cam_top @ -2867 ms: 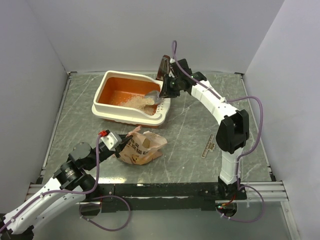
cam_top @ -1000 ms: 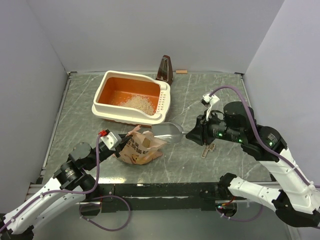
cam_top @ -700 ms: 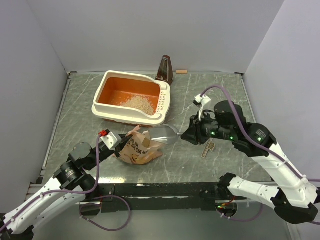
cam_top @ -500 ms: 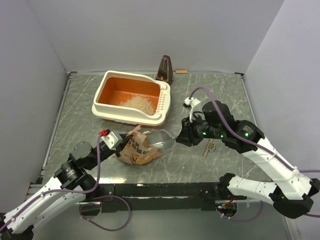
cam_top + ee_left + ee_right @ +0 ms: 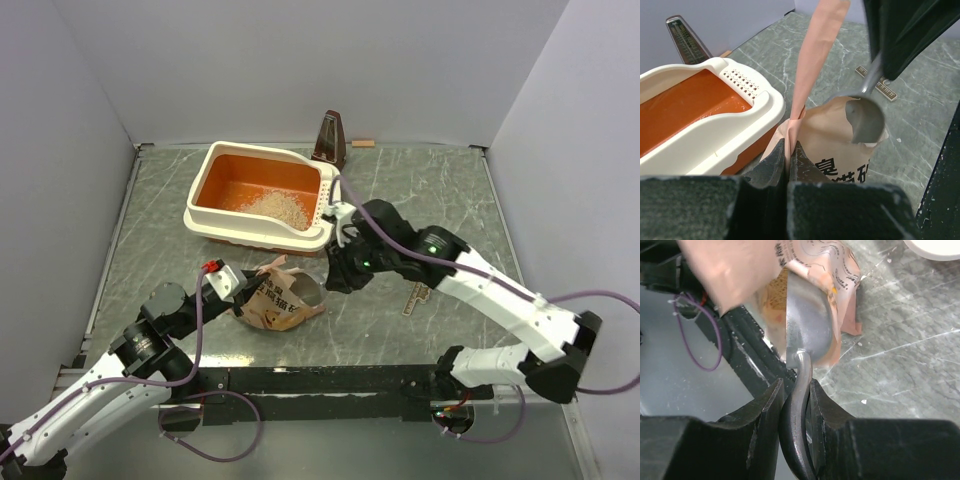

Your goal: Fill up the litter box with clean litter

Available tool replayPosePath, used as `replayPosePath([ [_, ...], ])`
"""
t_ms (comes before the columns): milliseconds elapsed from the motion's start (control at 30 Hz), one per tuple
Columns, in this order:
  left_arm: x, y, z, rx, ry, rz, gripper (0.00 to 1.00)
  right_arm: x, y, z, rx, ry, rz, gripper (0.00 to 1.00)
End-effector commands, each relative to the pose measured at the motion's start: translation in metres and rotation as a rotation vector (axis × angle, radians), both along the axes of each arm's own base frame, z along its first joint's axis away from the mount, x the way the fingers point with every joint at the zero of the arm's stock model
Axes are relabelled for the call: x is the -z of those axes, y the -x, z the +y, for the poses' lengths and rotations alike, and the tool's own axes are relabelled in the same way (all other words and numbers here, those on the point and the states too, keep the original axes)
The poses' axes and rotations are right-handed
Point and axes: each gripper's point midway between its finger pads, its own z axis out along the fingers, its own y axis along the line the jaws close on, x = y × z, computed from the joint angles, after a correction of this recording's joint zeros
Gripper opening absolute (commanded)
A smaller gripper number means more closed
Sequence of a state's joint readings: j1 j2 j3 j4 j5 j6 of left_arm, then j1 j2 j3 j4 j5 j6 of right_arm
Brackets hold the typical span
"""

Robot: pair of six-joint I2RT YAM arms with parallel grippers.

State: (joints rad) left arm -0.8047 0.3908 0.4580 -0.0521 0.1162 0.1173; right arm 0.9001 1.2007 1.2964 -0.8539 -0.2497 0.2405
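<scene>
L gripper pinching tan bag edge, Chinese print partly cut off; R gripper clamping metal scoop handle, bowl dipping inside bag.

The scoop was partly hidden inside the bag; the left wrist view's edge cut off the litter box.

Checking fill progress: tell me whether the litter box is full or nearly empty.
Nearly empty. The litter box shows mostly bare orange floor, with only a small heap of clean litter lying right of its middle.
</scene>
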Motion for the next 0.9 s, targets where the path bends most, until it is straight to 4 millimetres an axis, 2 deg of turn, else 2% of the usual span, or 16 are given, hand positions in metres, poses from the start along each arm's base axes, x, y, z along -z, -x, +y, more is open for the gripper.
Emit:
replayPosePath([
  [0, -0.053, 0.005, -0.001, 0.025, 0.126, -0.114, 0.01, 0.000, -0.007, 0.014, 0.005, 0.036, 0.034, 0.00],
  [33, -0.054, 0.005, -0.001, 0.022, 0.128, -0.114, 0.01, 0.010, -0.010, 0.017, 0.010, 0.072, 0.057, 0.00],
  [200, -0.055, 0.006, -0.001, 0.025, 0.132, -0.114, 0.01, 0.030, -0.019, 0.018, 0.040, 0.202, 0.124, 0.00],
  [400, -0.057, 0.007, 0.000, 0.025, 0.139, -0.125, 0.01, 0.074, -0.023, 0.018, 0.052, 0.335, 0.207, 0.00],
  [467, -0.058, 0.007, 0.002, 0.020, 0.141, -0.130, 0.01, 0.088, -0.025, 0.027, 0.060, 0.320, 0.234, 0.00],
  [600, -0.059, 0.008, 0.003, 0.015, 0.146, -0.136, 0.01, 0.117, -0.015, 0.041, 0.054, 0.271, 0.325, 0.00],
  [633, -0.059, 0.007, 0.004, 0.014, 0.144, -0.136, 0.01, 0.119, -0.010, 0.046, 0.039, 0.245, 0.356, 0.00],
  [667, -0.058, 0.007, 0.004, 0.014, 0.144, -0.136, 0.01, 0.119, -0.015, 0.056, 0.048, 0.189, 0.356, 0.00],
  [700, -0.058, 0.007, 0.003, 0.015, 0.142, -0.136, 0.01, 0.127, -0.011, 0.054, 0.050, 0.177, 0.381, 0.00],
  [733, -0.057, 0.007, 0.003, 0.013, 0.139, -0.134, 0.01, 0.126, -0.008, 0.059, 0.051, 0.134, 0.419, 0.00],
  [767, -0.057, 0.007, 0.003, 0.015, 0.137, -0.134, 0.01, 0.132, -0.012, 0.060, 0.063, 0.099, 0.430, 0.00],
  [867, -0.055, 0.006, 0.003, 0.012, 0.133, -0.130, 0.01, 0.130, -0.010, 0.068, 0.053, -0.019, 0.473, 0.00],
])
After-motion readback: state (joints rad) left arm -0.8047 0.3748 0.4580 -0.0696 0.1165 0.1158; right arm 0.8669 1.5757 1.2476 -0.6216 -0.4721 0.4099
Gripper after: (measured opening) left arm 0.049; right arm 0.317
